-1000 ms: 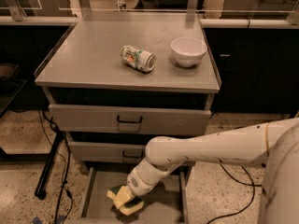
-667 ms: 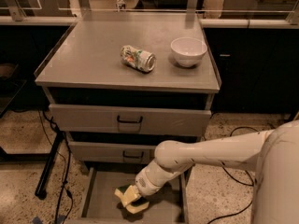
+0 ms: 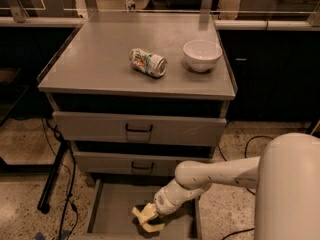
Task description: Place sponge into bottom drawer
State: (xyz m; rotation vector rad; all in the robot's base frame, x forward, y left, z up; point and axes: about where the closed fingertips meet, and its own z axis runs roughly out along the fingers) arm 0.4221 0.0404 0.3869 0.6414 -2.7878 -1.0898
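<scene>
Low, end effector (image 3: 152,211) at wavy yellow sponge (image 3: 145,218) in grey bottom drawer (image 3: 113,210).

Dim, warm light from overhead, brightest on the tabletop.
The tabletop (image 3: 100,59) and the bowl (image 3: 202,55) catch a soft glow from above. The cabinet front (image 3: 90,126) sinks into shadow. The tool (image 3: 151,214) sits low in the murky bottom drawer (image 3: 107,214), by the pale sponge (image 3: 142,215).

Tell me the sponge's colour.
The sponge is pale yellow, in the camera view; the gripper is at it, over the bottom drawer.
</scene>
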